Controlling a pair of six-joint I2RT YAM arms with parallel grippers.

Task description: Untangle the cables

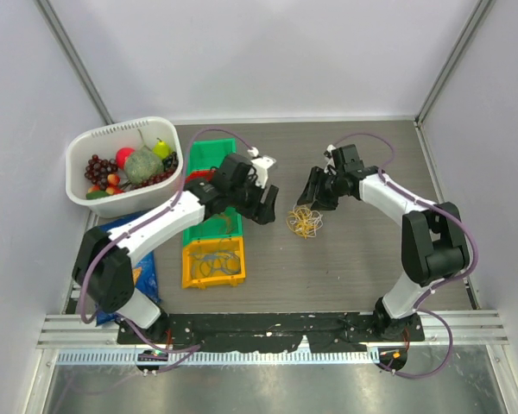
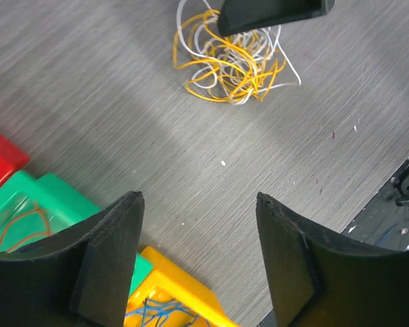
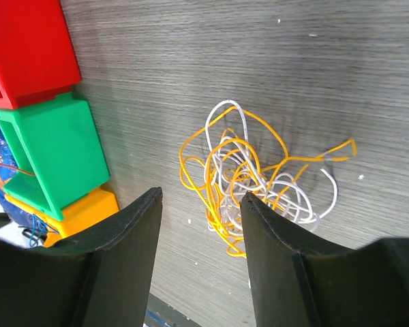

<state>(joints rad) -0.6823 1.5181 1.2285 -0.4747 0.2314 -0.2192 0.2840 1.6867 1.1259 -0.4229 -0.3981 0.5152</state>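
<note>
Two colours of wire, orange and white, are sitting in one knotted cable clump (image 1: 306, 222) on the tabletop (image 1: 371, 259) between the arms, so we're calling the untangling barely started. We're not seeing a single strand pulled free of that bunch.

The right gripper (image 3: 201, 197) is hovering right over the clump with its fingers spread apart and nothing between them. The left gripper (image 2: 198, 204) is hanging near it on the bin side, also spread wide and empty.

By the left arm, a red bin (image 3: 27, 48), a green bin (image 3: 61, 153) and a yellow bin (image 1: 213, 285) are lining up in a row. The yellow one is holding some blue wire and the green one a thin orange strand, so we're guessing sorted cables are going in there, but that's only a guess.

What's left is basically everything: gripping one colour and teasing it out of the other.

The tabletop is looking like dark grey wood-grain, flat and matte, with a few pale specks. Pale walls are boxing it in on three sides, and a white basket (image 1: 121, 129) of toy fruit is sitting in the far left corner.
</note>
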